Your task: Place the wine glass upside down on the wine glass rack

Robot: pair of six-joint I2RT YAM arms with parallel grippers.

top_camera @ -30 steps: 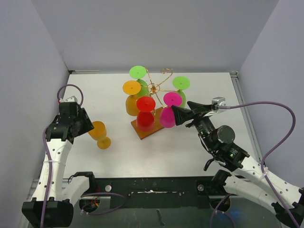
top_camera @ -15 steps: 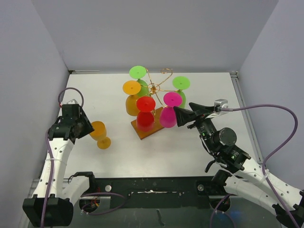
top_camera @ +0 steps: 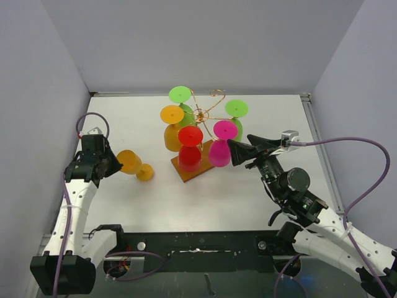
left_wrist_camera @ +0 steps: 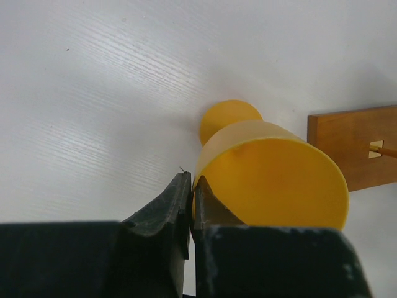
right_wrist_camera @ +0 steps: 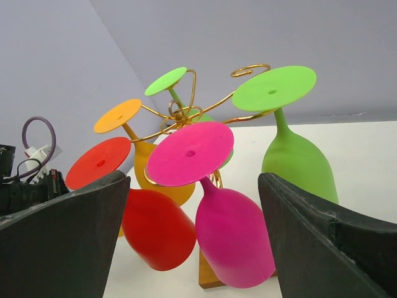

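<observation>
Now my left pincer is shut on the rim of the yellow wine glass, with the thin wall nipped between its two fingers. Half a second ago the glass pointed its foot toward the near edge. It has since swung round and is tilted, mouth still upward, bowl at my fingers and foot aimed away from them. I cannot tell whether the foot touches the surface. I take this as the start of turning it over; it is not yet upside down.

Just past the foot, ahead and to the right of the pincer, is the wooden base of the rack. Five glasses already hang there, and one curled arm on the far side looks free, so that is likely my target.

Beyond the rack, my right pincer is spread wide and holds nothing, just beside the pink glass.
</observation>
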